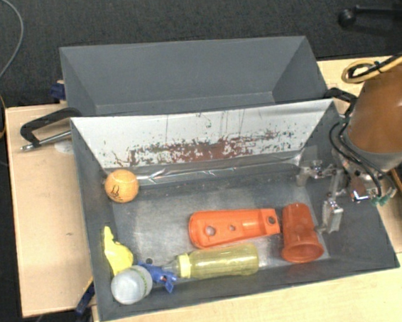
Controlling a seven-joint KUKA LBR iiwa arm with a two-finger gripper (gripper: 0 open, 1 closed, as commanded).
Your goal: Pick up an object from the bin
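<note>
The gripper point(324, 194) hung just right of the orange cup point(299, 233), fingers spread wide, nothing between them. Touching the cup's left was an orange handle point(233, 227). Far left of the cup sat a ball point(121, 186), its dark marking unreadable.

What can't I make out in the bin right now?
- Camera view: whether the tool touches the cup; from above, the gap between them is unclear.
- Blue thing: partly hidden by the bottle and a white cap; its kind is unclear.
- Ball: its mark is too small to read.
</note>
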